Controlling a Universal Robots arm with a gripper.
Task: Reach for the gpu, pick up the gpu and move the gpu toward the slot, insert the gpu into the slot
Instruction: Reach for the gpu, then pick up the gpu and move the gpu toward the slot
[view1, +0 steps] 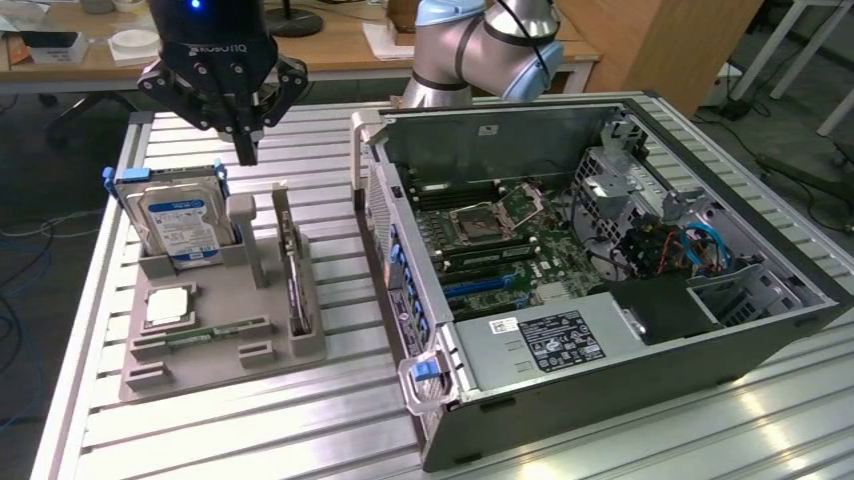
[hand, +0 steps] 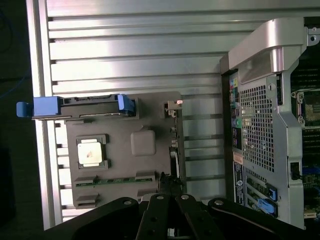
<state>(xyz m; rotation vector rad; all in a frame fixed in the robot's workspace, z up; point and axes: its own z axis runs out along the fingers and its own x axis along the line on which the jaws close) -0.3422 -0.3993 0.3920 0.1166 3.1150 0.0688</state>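
Note:
The gpu (view1: 296, 290) stands on its edge in a grey holder tray (view1: 254, 375), a thin green card with a silver bracket at its far end. In the wrist view the gpu (hand: 173, 145) is a narrow strip along the tray's side nearest the case. My gripper (view1: 247, 152) hangs high above the gpu's side of the tray, in line with the card and away from the hard drive, fingers shut with nothing between them. Its black linkages (hand: 169, 202) show in the wrist view. The slot (view1: 477, 284) lies on the motherboard inside the open computer case (view1: 747, 350).
A silver hard drive (view1: 182, 225) with blue rails stands in the tray, with a processor chip (view1: 170, 305) and a memory stick (view1: 214, 332) lying in front of it. The case's rear panel (hand: 260, 125) sits close beside the tray. Everything rests on a slatted aluminium table (view1: 267, 430).

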